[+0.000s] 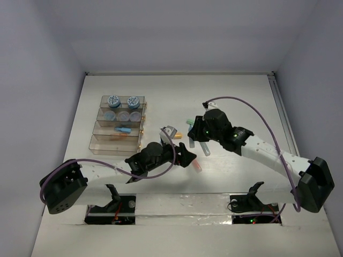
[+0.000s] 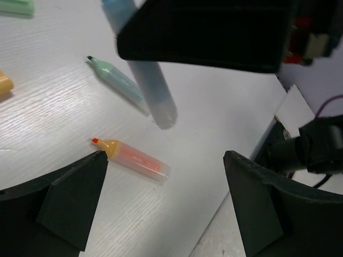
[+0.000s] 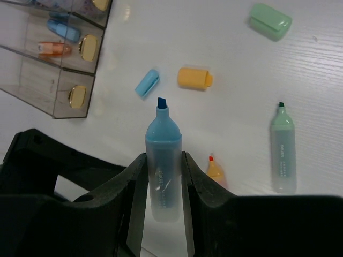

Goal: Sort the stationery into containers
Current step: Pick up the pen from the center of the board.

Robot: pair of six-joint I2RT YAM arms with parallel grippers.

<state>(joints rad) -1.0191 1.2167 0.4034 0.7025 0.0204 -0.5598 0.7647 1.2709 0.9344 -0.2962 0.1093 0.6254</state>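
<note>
The right tool (image 3: 163, 160) is clamped on an uncapped blue highlighter (image 3: 163, 136), tip held outward, judged for capping. The left tool (image 2: 163, 160) is spread wide, empty, over the orange highlighter (image 2: 134, 156) lying on the tabletop (image 2: 214, 107). The containers (image 1: 96, 141) are noted well apart.

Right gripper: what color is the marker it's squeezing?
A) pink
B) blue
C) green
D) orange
B: the right gripper is clamped on the blue marker, while the green marker and the orange marker lie loose on the table.
</note>
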